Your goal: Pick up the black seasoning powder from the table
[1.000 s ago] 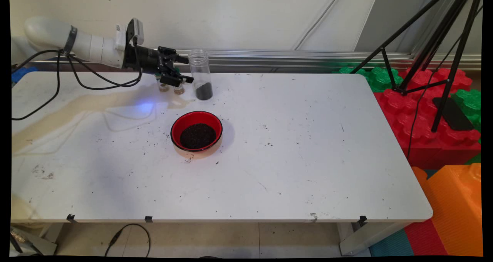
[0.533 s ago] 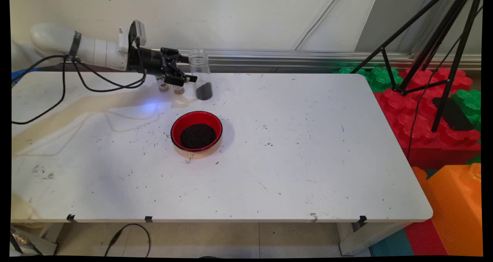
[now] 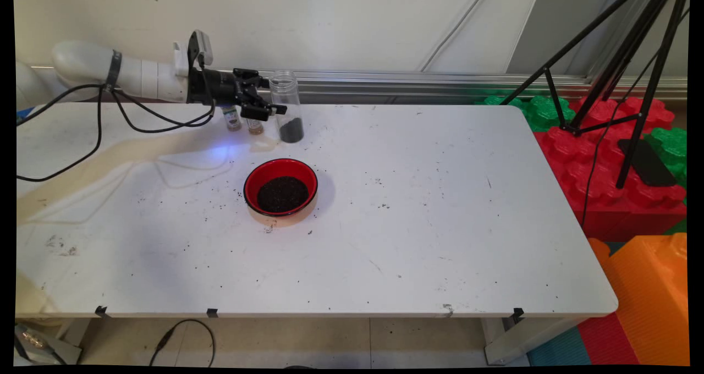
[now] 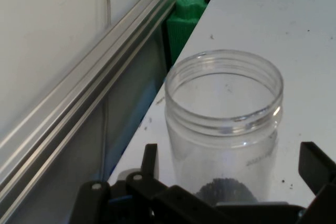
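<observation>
Presently the arm reaches in level from the left along the bench's (image 3: 418, 220) far edge, black cables drooping beneath it. Pincer (image 3: 268, 97) (image 4: 231, 174) spread wide, holding nothing; hand view shows one finger (image 4: 149, 162) low at left and the other (image 4: 316, 167) at the right edge, with the jar (image 3: 286, 105) (image 4: 224, 124) between them, not gripped. Jar is clear plastic, upright, lidless, threaded rim showing; a small heap of dark grains sits at its bottom. It stands near the far edge of the bench, left of centre, just in front of the metal rail (image 3: 418, 82) (image 4: 89, 103) along the wall. Main view puts the fingertips at the jar's left side, roughly at mid-height; contact cannot be told. Two small vials (image 3: 243, 122) stand on the bench just left of the jar, below the pincer, partly hidden by it. Nearer the camera, apart from the jar, sits a red bowl (image 3: 281, 186) holding dark grains. Scattered dark specks lie over the bench around the bowl. A pale brownish shadow of the arm streaks the bench's left part. Right of the bench: red, green and orange blocks (image 3: 632, 187) and a black tripod (image 3: 632, 60).
</observation>
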`<state>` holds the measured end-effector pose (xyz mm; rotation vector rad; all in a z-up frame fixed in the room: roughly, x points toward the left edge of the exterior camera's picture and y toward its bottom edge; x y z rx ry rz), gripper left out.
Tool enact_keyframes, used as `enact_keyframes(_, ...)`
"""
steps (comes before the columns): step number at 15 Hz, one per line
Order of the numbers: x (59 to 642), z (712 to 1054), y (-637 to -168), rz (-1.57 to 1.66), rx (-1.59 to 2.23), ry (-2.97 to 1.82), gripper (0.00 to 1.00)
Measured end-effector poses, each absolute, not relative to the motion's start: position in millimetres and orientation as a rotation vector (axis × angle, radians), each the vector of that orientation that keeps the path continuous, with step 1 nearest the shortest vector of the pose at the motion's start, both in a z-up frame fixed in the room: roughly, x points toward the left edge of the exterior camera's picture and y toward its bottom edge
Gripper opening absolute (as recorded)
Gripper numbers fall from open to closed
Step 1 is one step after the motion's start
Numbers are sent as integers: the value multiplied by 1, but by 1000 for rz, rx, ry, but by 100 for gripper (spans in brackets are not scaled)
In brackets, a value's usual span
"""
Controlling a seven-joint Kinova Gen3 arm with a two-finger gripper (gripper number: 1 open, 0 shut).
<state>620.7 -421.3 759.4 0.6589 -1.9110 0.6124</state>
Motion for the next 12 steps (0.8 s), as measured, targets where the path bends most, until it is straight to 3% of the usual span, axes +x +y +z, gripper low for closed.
enact_keyframes(12, 613, 749, -428, 629, 671, -1854, 100)
